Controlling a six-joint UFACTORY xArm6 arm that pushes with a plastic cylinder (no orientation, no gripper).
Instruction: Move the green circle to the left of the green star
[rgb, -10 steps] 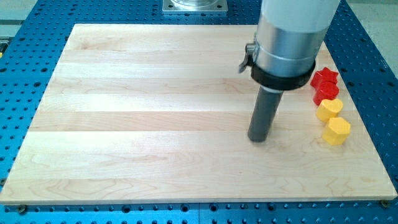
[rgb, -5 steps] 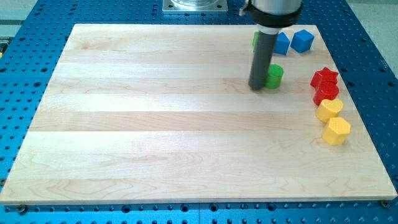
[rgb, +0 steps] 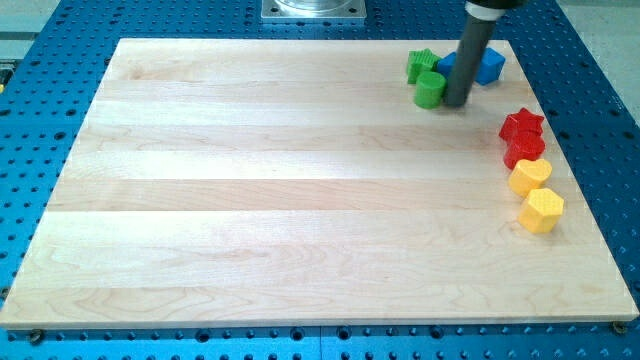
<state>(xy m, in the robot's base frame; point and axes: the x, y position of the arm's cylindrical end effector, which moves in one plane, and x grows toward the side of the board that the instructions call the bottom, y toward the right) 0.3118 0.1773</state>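
Note:
The green circle sits near the view's top right of the wooden board. It touches the lower right side of the green star, just below it. My tip stands right beside the green circle, on its right side, touching or almost touching it. The rod rises from there and partly hides the blue blocks behind it.
Two blue blocks lie right of the green star, one mostly hidden by the rod. A red star and another red block sit at the right edge, with a yellow heart and a yellow hexagon below them.
My tip went from the board's middle right up past the circle's left side and around to its right side. The green circle slid up and left against the green star.

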